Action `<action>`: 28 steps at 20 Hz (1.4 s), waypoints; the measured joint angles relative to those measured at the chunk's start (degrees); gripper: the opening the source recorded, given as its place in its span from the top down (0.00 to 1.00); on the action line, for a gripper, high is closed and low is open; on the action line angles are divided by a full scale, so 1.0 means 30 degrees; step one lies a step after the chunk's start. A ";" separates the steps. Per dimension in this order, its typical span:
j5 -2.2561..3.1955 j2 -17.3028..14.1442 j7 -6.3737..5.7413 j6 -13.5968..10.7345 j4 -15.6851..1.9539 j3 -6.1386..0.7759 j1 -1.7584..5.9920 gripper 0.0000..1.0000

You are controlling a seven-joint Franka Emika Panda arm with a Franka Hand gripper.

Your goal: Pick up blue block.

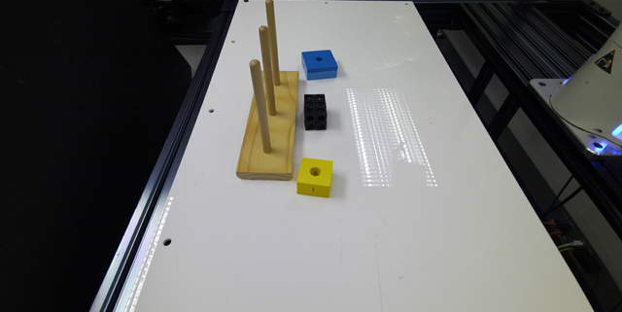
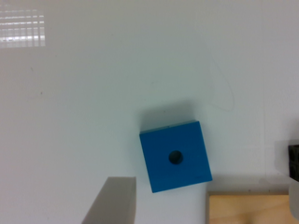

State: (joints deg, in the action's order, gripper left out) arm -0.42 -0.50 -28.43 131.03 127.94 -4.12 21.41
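Tool (image 2: 201,196) hangs empty with fingers spread above the blue block (image 2: 175,156), bare table (image 2: 93,93) beside it.

We count one blue block (image 1: 319,64), one yellow block (image 1: 315,176) and one black cube (image 1: 315,112) on one white table (image 1: 437,234). We count one wooden base (image 1: 274,127) bearing three upright pegs (image 1: 260,105).

On the table (image 1: 437,234), the blue block (image 1: 319,64), studded cube (image 1: 315,112) and yellow block (image 1: 315,177) line the peg board's (image 1: 270,130) right, top to bottom of the exterior view.
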 joint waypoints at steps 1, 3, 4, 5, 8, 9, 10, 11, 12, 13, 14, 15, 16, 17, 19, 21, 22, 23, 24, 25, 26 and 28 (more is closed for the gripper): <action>0.0000 0.0000 0.0001 0.0000 0.0000 -0.0002 0.0000 0.00; 0.0000 -0.0005 0.0003 0.0000 0.0000 -0.0005 0.0000 0.00; 0.0000 -0.0065 0.0004 0.0001 0.0012 -0.0006 0.0000 0.00; 0.0000 -0.0255 0.0004 0.0099 0.0068 -0.0007 0.0000 0.00; 0.0010 -0.1365 0.0011 0.1127 0.0143 -0.0009 0.0000 0.00; 0.0020 -0.1972 0.0013 0.1673 0.0107 -0.0009 0.0001 0.00; 0.0027 -0.2293 0.0013 0.1952 0.0068 -0.0008 0.0002 0.00; 0.0031 -0.2581 0.0014 0.2189 0.0021 -0.0008 0.0003 0.00; 0.0035 -0.2747 0.0015 0.2328 -0.0003 -0.0007 0.0004 0.00; 0.0038 -0.2874 0.0016 0.2397 0.0001 -0.0007 0.0005 0.00; 0.0041 -0.3045 0.0016 0.2522 0.0033 -0.0007 0.0005 0.00; 0.0050 -0.3294 0.0016 0.2755 0.0079 -0.0007 0.0006 0.00; 0.0069 -0.3653 0.0016 0.3096 0.0099 -0.0006 0.0008 0.00; 0.0087 -0.3982 0.0016 0.3403 0.0094 -0.0004 0.0010 0.00; 0.0135 -0.4554 0.0016 0.3954 0.0079 -0.0003 0.0021 0.00; 0.0175 -0.4927 0.0016 0.4315 0.0054 -0.0001 0.0032 0.00; 0.0188 -0.5022 0.0016 0.4399 0.0038 -0.0001 0.0035 0.00; 0.0195 -0.5057 0.0016 0.4428 0.0033 -0.0001 0.0036 0.00; 0.0196 -0.5046 0.0016 0.4428 0.0032 -0.0006 0.0034 0.00; 0.0196 -0.5034 0.0016 0.4428 0.0032 -0.0018 0.0030 0.00; 0.0196 -0.5023 0.0016 0.4427 0.0032 -0.0039 0.0028 0.00; 0.0196 -0.5015 0.0013 0.4425 0.0032 -0.0118 0.0026 0.00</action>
State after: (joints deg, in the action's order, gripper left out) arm 0.17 -15.54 -28.39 144.30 128.04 -4.47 21.49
